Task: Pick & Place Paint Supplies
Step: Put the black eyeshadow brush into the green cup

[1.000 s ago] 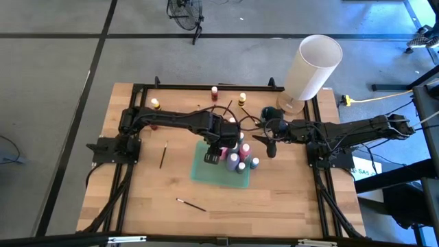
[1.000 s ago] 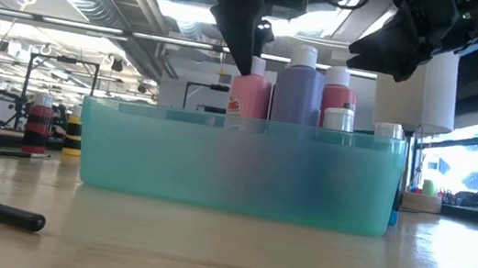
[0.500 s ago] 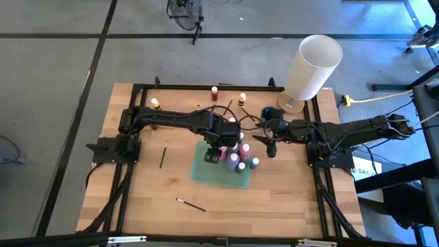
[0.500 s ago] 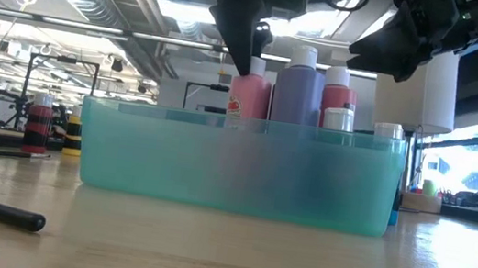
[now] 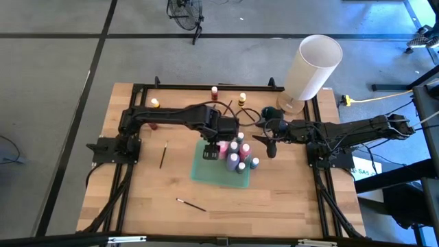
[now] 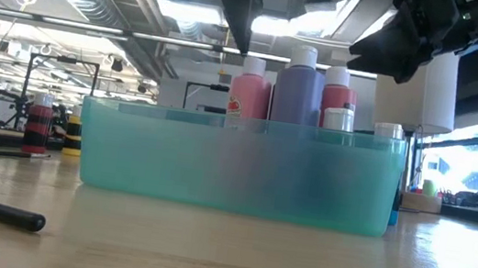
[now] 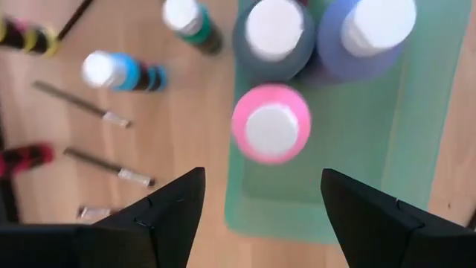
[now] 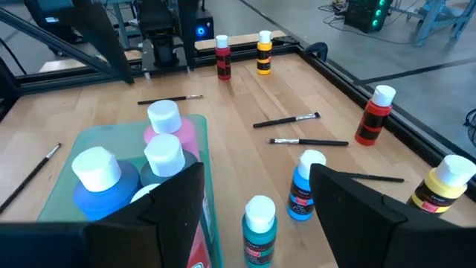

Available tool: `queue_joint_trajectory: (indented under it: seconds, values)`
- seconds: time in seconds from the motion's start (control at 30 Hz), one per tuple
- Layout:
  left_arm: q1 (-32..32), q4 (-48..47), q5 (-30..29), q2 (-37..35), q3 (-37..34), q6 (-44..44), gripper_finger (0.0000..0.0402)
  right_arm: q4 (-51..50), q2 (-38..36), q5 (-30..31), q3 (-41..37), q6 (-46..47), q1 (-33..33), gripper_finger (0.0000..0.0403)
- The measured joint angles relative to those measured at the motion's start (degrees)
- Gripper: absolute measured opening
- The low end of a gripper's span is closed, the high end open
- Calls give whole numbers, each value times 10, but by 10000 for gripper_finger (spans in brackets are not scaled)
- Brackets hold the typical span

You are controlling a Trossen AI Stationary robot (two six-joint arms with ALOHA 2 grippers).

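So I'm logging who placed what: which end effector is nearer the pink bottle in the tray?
Left. The left end effector is open directly above the pink bottle in the teal tray. The right end effector hangs open beside the tray, farther away.

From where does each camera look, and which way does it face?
High: above the table, straight down; both arms show, left claw over the teal tray.
Low: tabletop height, level across the tray; arms enter from above.
Left wrist: on left arm, looking down at the pink bottle; its open fingers show.
Right wrist: on right arm, facing across the table; open right claw shows.
Shared: all four show the pink bottle.
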Motion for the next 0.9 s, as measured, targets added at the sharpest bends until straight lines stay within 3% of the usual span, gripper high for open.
queue_joint_trajectory:
  seconds: [0.17,0.37,0.53,0.8,0.9]
  values:
    - [-24,-104,-43,0,62,-62,265,-20,0,0,0,6,0,248]
    - [-61,-99,-64,-44,68,-91,265,-66,0,-54,0,75,0,248]
    - [-87,-98,-82,-103,60,-105,265,-64,0,-59,0,91,3,248]
    - [-120,-99,-247,-203,60,-119,265,-27,0,-47,0,49,2,248]
    - [-121,-99,-245,-232,60,-140,265,-21,0,-32,0,8,2,248]
